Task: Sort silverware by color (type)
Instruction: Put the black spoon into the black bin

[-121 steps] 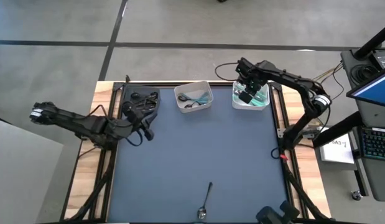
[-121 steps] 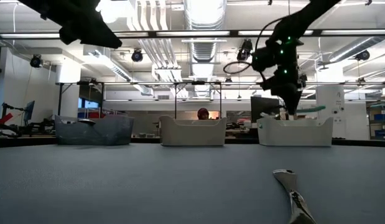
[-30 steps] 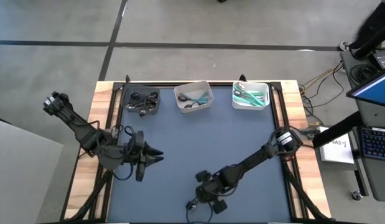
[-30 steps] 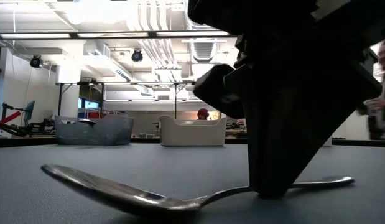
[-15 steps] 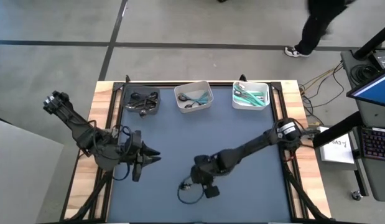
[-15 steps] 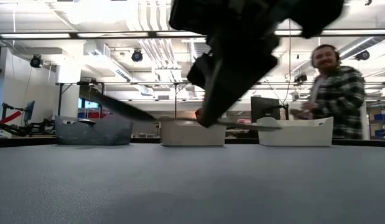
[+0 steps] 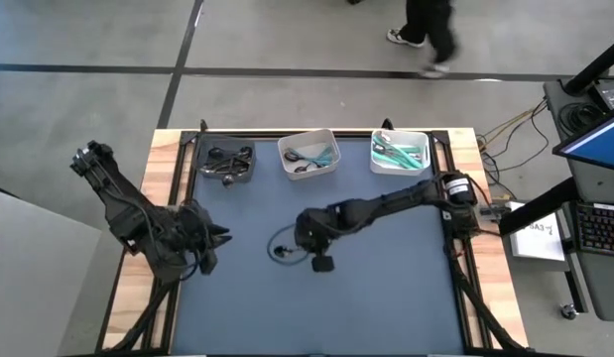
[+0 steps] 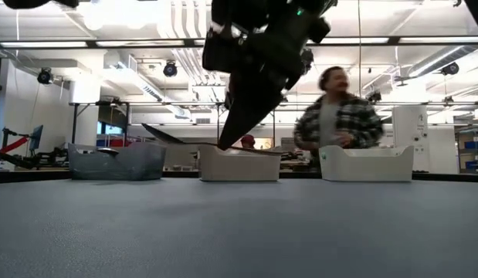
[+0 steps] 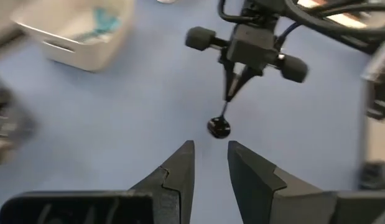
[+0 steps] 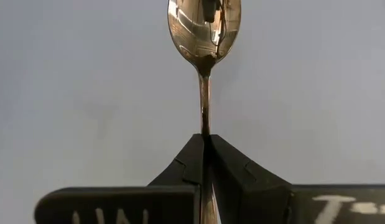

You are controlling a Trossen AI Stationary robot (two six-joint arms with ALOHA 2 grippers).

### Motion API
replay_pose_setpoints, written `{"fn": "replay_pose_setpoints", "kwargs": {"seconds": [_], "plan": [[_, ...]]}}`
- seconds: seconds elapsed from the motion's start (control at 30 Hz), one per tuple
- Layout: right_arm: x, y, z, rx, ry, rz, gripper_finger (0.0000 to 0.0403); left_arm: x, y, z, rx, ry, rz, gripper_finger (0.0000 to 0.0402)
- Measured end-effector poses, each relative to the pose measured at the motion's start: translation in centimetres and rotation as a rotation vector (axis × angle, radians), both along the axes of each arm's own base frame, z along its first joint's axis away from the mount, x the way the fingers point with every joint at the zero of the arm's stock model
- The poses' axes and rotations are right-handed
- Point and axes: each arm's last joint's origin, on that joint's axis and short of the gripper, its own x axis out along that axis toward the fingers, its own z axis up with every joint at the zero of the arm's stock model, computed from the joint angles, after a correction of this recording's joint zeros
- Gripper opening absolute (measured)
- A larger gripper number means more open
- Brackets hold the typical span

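Gripping a spoon point(image 10: 204, 25) by its handle, the right gripper point(image 7: 305, 238) is hovering above the mat's point(image 7: 386, 297) middle, bowl pointing toward 9 o'clock. Sitting near the mat's 9 o'clock edge, the left gripper point(image 9: 209, 163) is showing a narrow gap. Three bins are lining the 12 o'clock edge: dark point(image 7: 225, 169), white point(image 7: 308, 170), white point(image 7: 400, 169).

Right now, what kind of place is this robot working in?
It looks like a robotics lab or workshop. The right gripper holds a spoon over a blue table on a concrete floor, exposed ducts run overhead, and a person walks past workbenches behind.
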Motion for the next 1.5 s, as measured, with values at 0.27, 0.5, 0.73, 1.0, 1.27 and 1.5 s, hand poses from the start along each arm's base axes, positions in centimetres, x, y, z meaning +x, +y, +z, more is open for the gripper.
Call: {"fn": "replay_pose_setpoints", "kwargs": {"seconds": [0.27, 0.5, 0.73, 1.0, 1.27, 1.5], "plan": [[0.2, -5.0, 0.0, 0.035, -0.009, -0.032, 0.0009, -2.6, 3.0, -3.3, 0.035, -0.016, 0.153, 0.0079], [0.1, -7.9, 0.1, 0.036, -0.018, -0.099, 0.0009, -4.8, 5.3, -8.0, -0.155, -0.196, 0.127, 0.0079], [1.0, -8.7, 0.7, 0.041, -0.131, -0.125, 0.0009, -4.3, 5.4, -11.5, -0.122, -0.587, -0.077, 0.0078], [2.5, -9.0, 2.3, 0.083, -0.344, -0.213, 0.0009, -4.5, 7.3, -11.8, 0.254, -0.825, 0.128, 0.0078], [3.2, -9.4, 3.4, -0.001, -0.484, -0.317, 0.0009, -4.6, 8.1, -11.0, 0.41, -0.693, 0.308, 0.0085], [3.7, -9.9, 4.8, -0.043, -0.645, -0.312, 0.0009, -3.9, 7.6, -11.5, 0.315, -0.733, 0.274, 0.0107]]}}
